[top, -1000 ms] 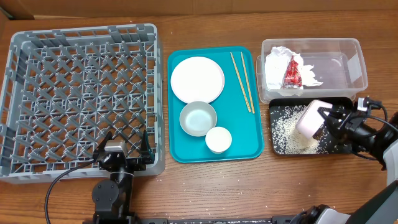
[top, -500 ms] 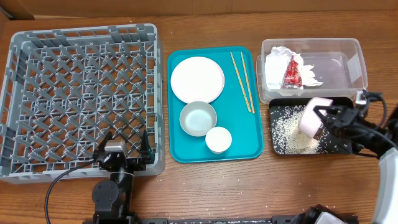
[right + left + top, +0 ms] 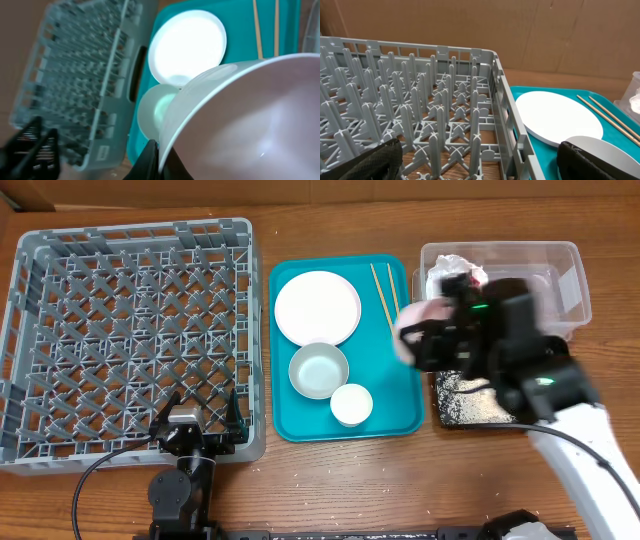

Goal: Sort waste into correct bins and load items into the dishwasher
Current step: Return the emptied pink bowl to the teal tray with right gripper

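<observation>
1. Step in hand, as I read it: the carried bowl point(image 3: 412, 330) shows a bare inside and the rice point(image 3: 456, 388) lies in the black tray point(image 3: 441, 422) at lower right. The bowl is likely bound for the teal tray in the middle of the frame
2. The right gripper point(image 3: 157, 154) pinches the bowl's rim. The bowl is tipped on edge above the teal tray point(image 3: 290, 420), by the chopsticks point(image 3: 384, 292) – the overhead view is blurred here
3. The left gripper point(image 3: 201, 418) sits at the rack's near wall, bottom left, fingers spread wide, holding nothing
4. The next move calls for lowering the bowl onto the teal tray beside the cup before release
5. Half a second ago the bowl hung over the black tray. The right arm has since swung up and left, and now hides part of the clear tub point(image 3: 572, 280); the left arm is unmoved
</observation>
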`<state>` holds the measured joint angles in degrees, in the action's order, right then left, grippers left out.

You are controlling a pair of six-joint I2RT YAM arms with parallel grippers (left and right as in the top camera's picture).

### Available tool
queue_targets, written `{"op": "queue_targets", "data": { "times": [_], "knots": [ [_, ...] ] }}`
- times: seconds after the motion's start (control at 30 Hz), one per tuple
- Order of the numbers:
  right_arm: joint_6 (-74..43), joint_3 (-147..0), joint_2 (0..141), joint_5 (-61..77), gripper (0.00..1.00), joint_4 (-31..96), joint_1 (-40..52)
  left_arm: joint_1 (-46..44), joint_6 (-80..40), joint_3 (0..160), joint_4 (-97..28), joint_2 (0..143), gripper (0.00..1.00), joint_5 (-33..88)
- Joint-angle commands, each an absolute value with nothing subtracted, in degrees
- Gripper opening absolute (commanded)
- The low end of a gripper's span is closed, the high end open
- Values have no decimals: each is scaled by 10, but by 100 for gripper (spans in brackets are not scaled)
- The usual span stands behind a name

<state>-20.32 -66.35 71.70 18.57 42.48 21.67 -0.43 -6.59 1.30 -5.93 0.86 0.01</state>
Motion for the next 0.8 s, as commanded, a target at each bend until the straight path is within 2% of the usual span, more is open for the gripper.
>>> {"op": "queue_targets", "data": {
  "times": [0.0, 0.3, 0.63, 0.7, 0.77],
  "knots": [
    [-229, -674, 782, 56, 4, 402, 273, -8, -56, 9, -57, 4, 100, 0],
    [-267, -674, 946, 63, 4, 369, 303, -8, -56, 9, -57, 4, 100, 0],
    [-288, -674, 998, 108, 4, 367, 303, -8, -56, 9, -57, 4, 100, 0],
    [-288, -674, 998, 108, 7, 368, 303, -8, -56, 9, -57, 4, 100, 0],
    [-288, -674, 998, 109, 14, 368, 303, -8, -56, 9, -57, 4, 100, 0]
  ]
}}
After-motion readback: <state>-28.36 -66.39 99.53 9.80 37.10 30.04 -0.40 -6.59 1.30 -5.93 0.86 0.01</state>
